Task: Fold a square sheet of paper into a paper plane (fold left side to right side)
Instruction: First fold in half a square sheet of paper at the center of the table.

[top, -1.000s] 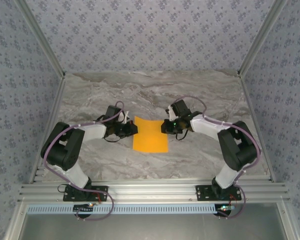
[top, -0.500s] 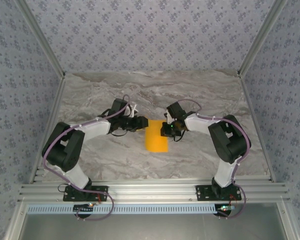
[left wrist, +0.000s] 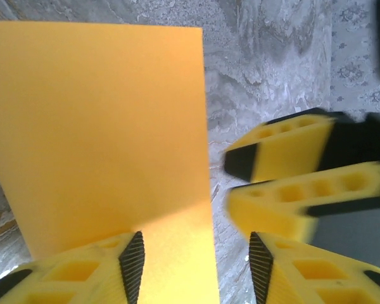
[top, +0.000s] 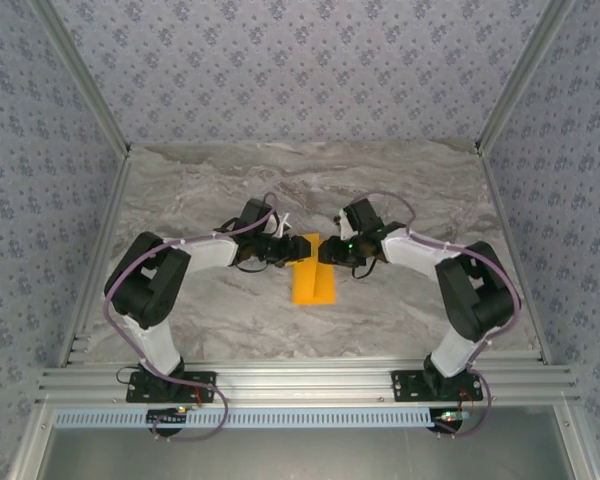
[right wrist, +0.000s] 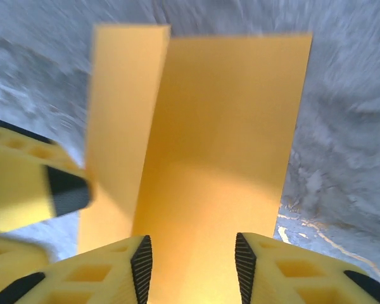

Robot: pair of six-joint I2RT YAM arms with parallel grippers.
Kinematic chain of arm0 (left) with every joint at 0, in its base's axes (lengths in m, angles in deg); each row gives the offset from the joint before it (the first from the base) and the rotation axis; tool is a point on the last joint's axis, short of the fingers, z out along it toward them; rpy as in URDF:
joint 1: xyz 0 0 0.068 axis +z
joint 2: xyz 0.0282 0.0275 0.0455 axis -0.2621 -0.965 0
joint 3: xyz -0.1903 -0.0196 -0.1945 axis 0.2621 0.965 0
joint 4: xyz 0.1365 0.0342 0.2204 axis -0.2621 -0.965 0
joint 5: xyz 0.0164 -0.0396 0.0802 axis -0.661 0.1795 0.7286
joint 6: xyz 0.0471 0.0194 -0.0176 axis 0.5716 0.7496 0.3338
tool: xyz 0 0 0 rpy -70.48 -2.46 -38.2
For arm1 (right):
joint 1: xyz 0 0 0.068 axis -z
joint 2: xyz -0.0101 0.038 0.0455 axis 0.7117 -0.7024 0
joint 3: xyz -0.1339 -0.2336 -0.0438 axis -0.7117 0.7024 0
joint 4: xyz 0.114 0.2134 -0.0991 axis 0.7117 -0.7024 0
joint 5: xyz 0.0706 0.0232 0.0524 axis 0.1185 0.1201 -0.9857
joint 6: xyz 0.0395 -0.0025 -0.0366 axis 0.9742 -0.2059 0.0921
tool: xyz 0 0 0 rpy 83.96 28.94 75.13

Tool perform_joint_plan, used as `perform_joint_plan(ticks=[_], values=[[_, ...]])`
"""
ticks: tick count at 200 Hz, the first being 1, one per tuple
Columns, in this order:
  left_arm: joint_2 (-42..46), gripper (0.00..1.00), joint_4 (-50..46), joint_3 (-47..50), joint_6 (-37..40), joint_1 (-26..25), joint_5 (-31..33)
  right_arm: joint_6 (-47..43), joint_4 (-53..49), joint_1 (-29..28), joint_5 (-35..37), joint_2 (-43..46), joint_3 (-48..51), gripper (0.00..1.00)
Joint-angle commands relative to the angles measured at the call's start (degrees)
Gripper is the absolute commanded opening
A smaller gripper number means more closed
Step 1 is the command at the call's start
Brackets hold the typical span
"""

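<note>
The sheet of paper (top: 313, 283) lies folded into a narrow strip at the middle of the marble table (top: 400, 190), its two layers not quite matched along one long edge. The left gripper (top: 288, 249) and the right gripper (top: 326, 250) face each other at the strip's far end. Each has its fingers parted, and the paper lies under the gap, pinched by neither.

Sheet of paper (left wrist: 95, 139) cut off left; right end effector (left wrist: 233, 181) blurred.

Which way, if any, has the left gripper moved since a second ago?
Yes: in the top view the left gripper has shifted right, away from the table's left rail.
</note>
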Motion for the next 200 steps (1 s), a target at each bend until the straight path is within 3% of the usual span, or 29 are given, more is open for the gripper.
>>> perform_joint_plan(ticks=[1,44,89,106,127,148,200], values=[[-0.7,0.44,0.9,-2.1,-0.2,-0.1,0.0,0.7,1.4,1.4,-2.0,3.7,1.2,0.48],[-1.2,0.33,0.8,-2.1,-0.3,-0.1,0.9,6.4,9.3,1.4,-9.8,1.7,3.0,0.48],[-0.9,0.28,0.5,-1.8,-0.2,-0.1,1.4,9.5,10.9,0.2,-9.9,-1.9,3.0,0.46],[-0.8,0.28,0.2,-1.7,0.0,-0.2,1.8,10.1,11.3,-0.2,-10.2,-2.9,3.0,0.4],[-0.6,0.27,-0.1,-1.6,0.0,-0.2,2.0,10.2,11.5,-0.3,-10.6,-3.5,3.0,0.2],[0.8,0.31,-1.5,-1.5,0.7,-0.2,3.0,8.1,8.4,-0.3,-7.9,-3.2,2.2,0.08],[4.7,0.49,-9.7,-1.0,4.2,-0.2,8.5,1.1,-2.7,-1.2,1.9,-5.3,-2.6,0.07]])
